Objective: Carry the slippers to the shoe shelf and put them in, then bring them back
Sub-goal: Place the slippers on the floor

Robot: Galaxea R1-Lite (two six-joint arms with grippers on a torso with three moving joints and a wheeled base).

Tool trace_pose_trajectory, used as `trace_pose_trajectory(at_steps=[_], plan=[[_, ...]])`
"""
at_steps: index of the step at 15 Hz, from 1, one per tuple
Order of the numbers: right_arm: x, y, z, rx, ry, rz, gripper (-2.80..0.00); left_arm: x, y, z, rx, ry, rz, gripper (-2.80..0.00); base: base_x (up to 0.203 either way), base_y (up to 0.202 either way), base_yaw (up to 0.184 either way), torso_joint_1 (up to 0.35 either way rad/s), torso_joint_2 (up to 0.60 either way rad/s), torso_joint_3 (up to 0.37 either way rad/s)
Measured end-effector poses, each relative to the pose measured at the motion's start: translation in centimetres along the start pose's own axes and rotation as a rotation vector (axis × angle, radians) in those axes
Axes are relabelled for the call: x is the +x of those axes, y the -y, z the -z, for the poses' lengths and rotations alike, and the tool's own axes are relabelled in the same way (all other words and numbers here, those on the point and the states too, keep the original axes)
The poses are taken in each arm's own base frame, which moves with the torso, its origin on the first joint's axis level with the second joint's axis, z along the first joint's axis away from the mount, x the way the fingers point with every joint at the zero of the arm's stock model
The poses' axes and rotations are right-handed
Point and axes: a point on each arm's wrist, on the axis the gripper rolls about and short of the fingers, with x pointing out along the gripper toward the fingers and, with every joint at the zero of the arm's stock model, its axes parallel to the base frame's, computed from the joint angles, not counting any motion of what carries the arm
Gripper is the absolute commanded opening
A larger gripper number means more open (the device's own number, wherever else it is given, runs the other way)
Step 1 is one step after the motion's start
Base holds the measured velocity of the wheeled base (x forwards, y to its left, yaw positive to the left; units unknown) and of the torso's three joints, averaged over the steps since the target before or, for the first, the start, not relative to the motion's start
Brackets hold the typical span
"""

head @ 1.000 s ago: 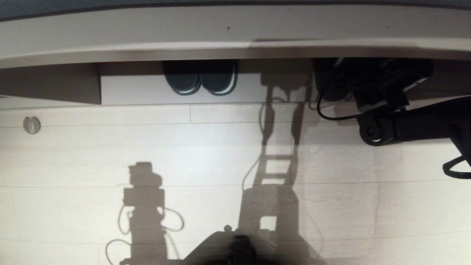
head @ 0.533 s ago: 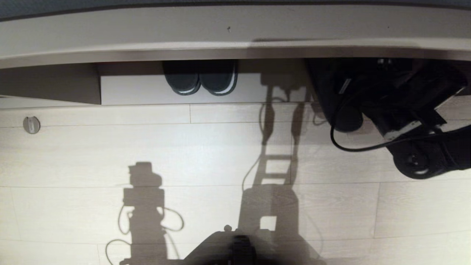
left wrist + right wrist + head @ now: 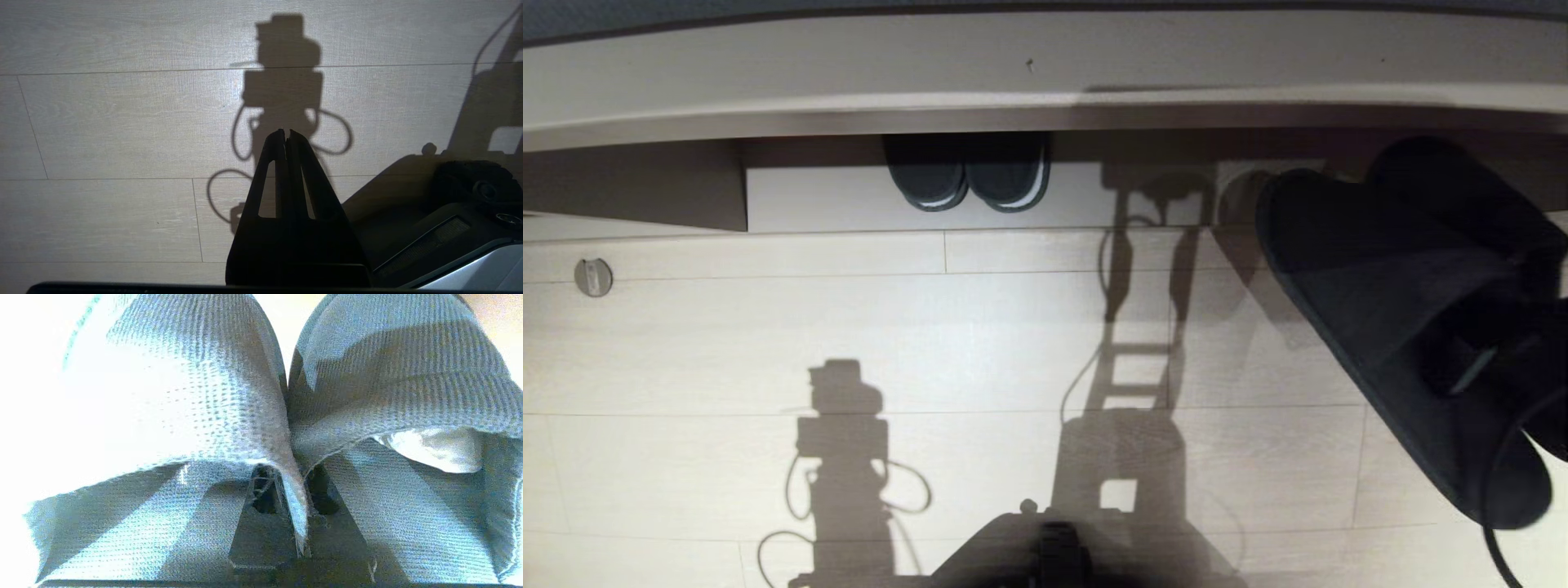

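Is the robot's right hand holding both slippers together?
Yes, the right hand pinches the touching inner edges of both slippers between its fingers.

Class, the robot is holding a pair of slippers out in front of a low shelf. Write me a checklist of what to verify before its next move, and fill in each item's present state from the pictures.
1. Both slippers pinched together in the right tool: ok; the inner strap edges of both sit between its shut fingers in the right wrist view.
2. Slippers clear of the shoe shelf: ok; the head view shows them hanging over the floor in front of it.
3. Other pair, with white sole edging, undisturbed in the shelf: ok.
4. Left tool empty and shut, pointing at the floor: ok.
5. Grip firm enough for carrying: cannot tell; only thin fabric edges are held.
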Motion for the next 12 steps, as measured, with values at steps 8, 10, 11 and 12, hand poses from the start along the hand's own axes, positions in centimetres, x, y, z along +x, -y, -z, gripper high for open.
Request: trace_pose_trajectory(at_steps=[8, 10, 11, 12], plan=[[-17.0, 1.7, -0.3, -0.003, 0.092, 0.115, -2.80, 0.0, 0.0, 0.0, 0.001, 0.000, 0.000, -2.80, 0.000, 0.000, 0.000, 0.000, 0.00, 0.000], [-19.3, 0.7, 2.8, 0.016, 0.019, 0.081, -2.80, 0.0, 0.0, 0.0, 0.001, 0.000, 0.000, -2.80, 0.000, 0.000, 0.000, 0.000, 0.00, 0.000], [-19.8, 0.2, 4.9, 0.024, -0.034, 0.067, -2.80, 0.0, 0.0, 0.0, 0.003, 0.000, 0.000, -2.80, 0.000, 0.000, 0.000, 0.000, 0.00, 0.000], [-20.1, -0.2, 6.7, 0.032, -0.067, 0.062, -2.80, 0.0, 0.0, 0.0, 0.003, 0.000, 0.000, -2.80, 0.000, 0.000, 0.000, 0.000, 0.00, 0.000]])
